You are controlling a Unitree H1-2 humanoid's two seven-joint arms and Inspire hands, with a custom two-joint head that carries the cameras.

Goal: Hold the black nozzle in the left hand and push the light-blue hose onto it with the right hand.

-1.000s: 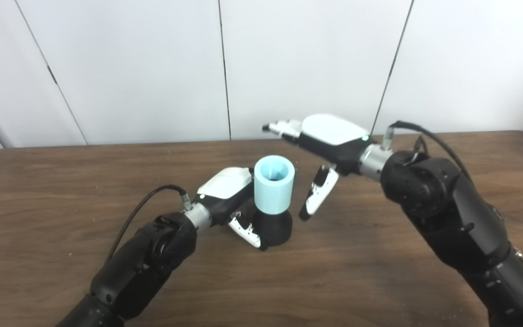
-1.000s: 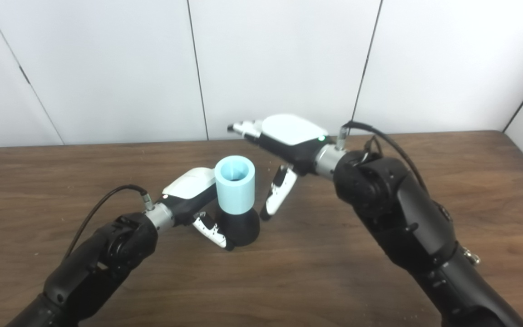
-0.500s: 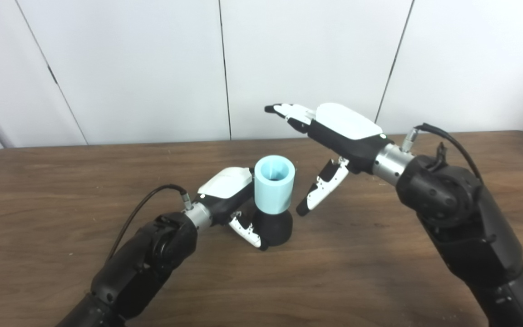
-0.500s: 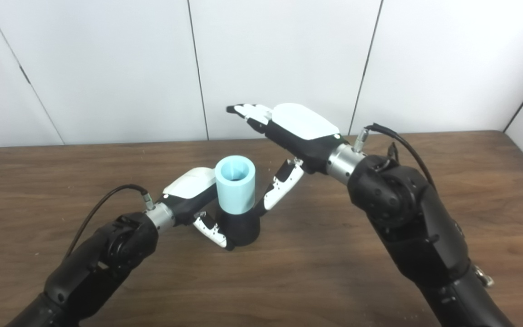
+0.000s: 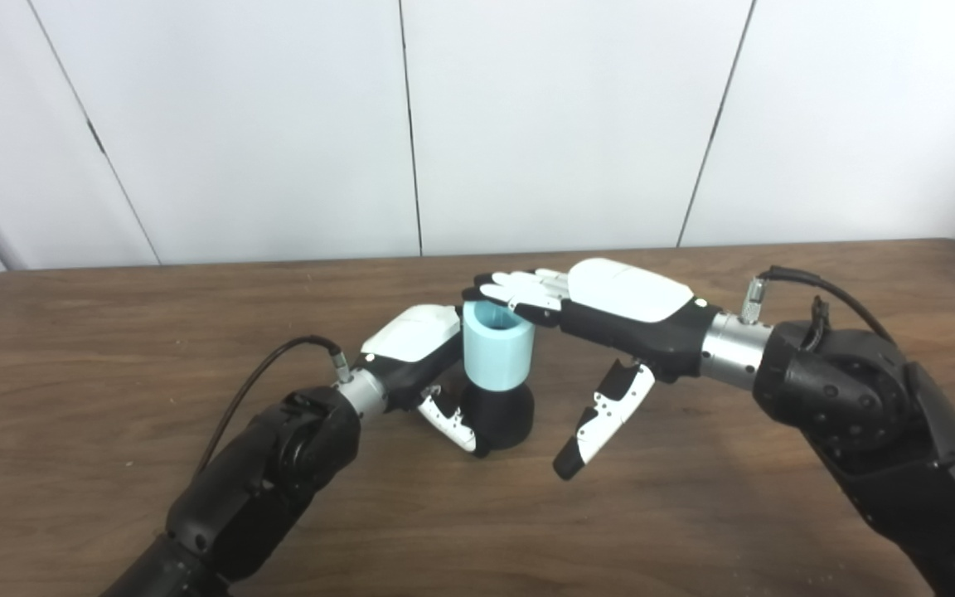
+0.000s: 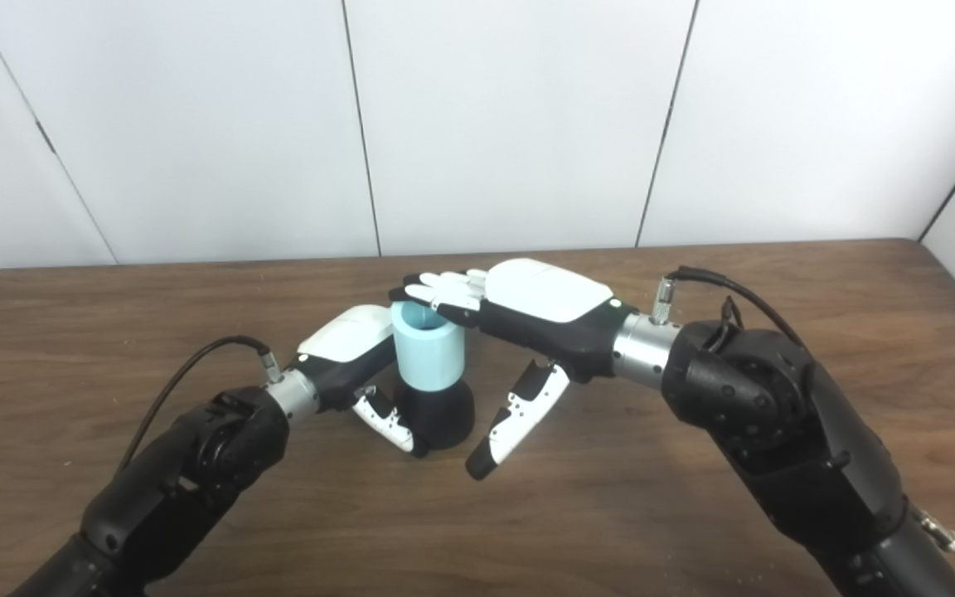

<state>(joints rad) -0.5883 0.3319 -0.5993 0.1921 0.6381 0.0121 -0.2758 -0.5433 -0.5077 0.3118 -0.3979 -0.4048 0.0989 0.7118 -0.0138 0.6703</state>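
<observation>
Hose (image 5: 492,356) mouth partly hidden under right hand (image 5: 602,303) | left hand (image 5: 424,361) grips nozzle (image 5: 498,414)

Both arms are clad in matte black shells with rounded elbow housings. Each wrist is finished with a silver metal collar, from which a black cable is looped back to the forearm. The left hand (image 5: 419,352) and right hand (image 5: 610,319) are capped in glossy white — fingers white with black tips and small dark screws.

I am in a plain test room, like a lab: a bare brown wooden table (image 5: 113,332) stands against blank white wall panels (image 5: 262,124).
</observation>
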